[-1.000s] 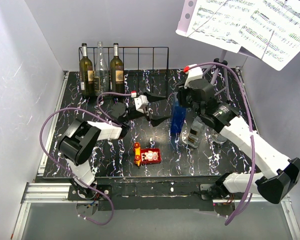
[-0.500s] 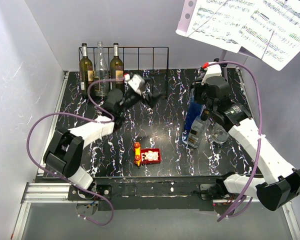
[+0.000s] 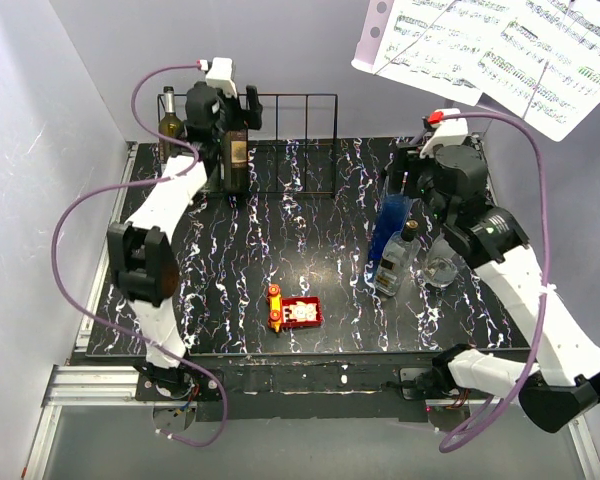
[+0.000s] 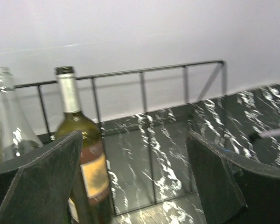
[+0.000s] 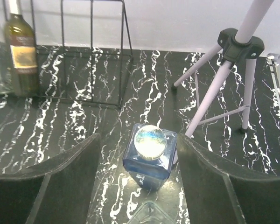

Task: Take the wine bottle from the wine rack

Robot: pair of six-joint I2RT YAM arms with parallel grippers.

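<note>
The wine rack [image 3: 298,140], a low black wire frame, stands along the back wall. A dark wine bottle [image 3: 237,152] with a tan label stands in it, beside another dark bottle [image 3: 169,128]. My left gripper [image 3: 225,110] is open at the rack, level with the bottle's top. In the left wrist view the wine bottle [image 4: 83,140] stands just inside my left finger [image 4: 42,182], not gripped, with a clear bottle [image 4: 4,126] further left. My right gripper [image 5: 137,163] is open above a blue square bottle [image 5: 149,151], its fingers clear of both sides.
A music stand's tripod [image 5: 231,60] stands behind the blue bottle [image 3: 390,225], its sheet music overhead [image 3: 500,50]. A clear bottle [image 3: 398,262] and a glass [image 3: 440,270] sit close by. A red and yellow toy [image 3: 295,312] lies near the front. White walls enclose the table.
My left arm swung from mid-table up to the rack and now flanks the wine bottle. My right gripper opened, released the blue bottle on the table and drew back above it.
</note>
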